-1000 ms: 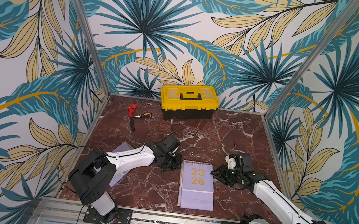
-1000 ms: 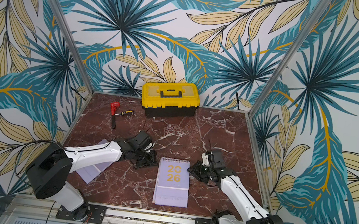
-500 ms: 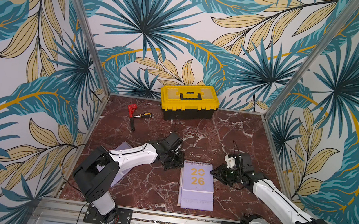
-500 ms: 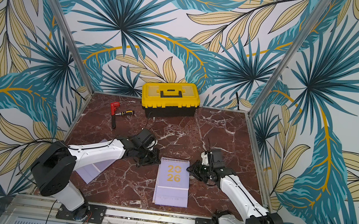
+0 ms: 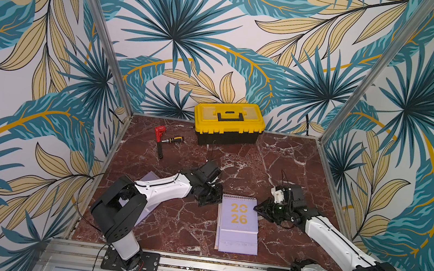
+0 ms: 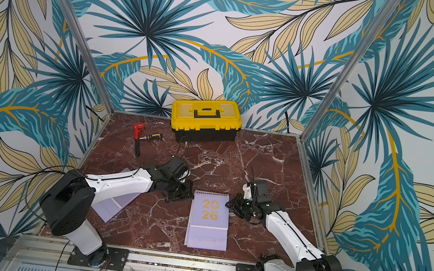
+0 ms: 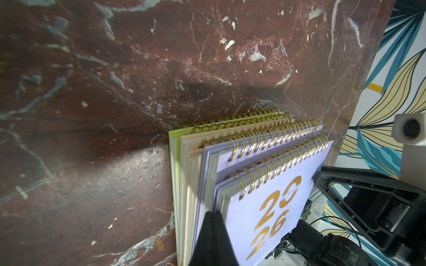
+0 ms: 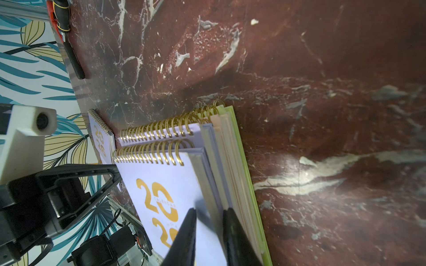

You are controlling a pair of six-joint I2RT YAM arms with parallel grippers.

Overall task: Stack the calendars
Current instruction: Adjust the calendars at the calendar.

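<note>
Left wrist view cut the stack of calendars (image 7: pixel 265 188) off at the frame edge; only the ring-bound ends showed whole. Left gripper (image 7: pixel 212 215) was pressed together into one dark wedge, tip against the stack's side. Right wrist view: right gripper (image 8: pixel 209 210) stood a little spread, with page edges of the upper calendars showing in the gap. Its fingers (image 8: pixel 237 239) were blurred, so contact with the paper could not be told. Both top views hid most of the lower layers under the top lavender cover. That cover lay between the two grippers, just beside each. A sixth calendar (image 5: pixel 148 177) lay behind the left gripper, mostly covered by that arm. Its cover was hard to read there, though the right wrist view caught its rings and gold digits beyond the left gripper.

Count: five in the stack, from the table (image 5: pixel 278 161) up: one green, two peach, two lavender. One lavender lay apart. Six in all. Well beyond both grippers: one toolbox (image 5: pixel 228 123), one screwdriver (image 5: pixel 172 139), one red-headed tool (image 5: pixel 160 134).
</note>
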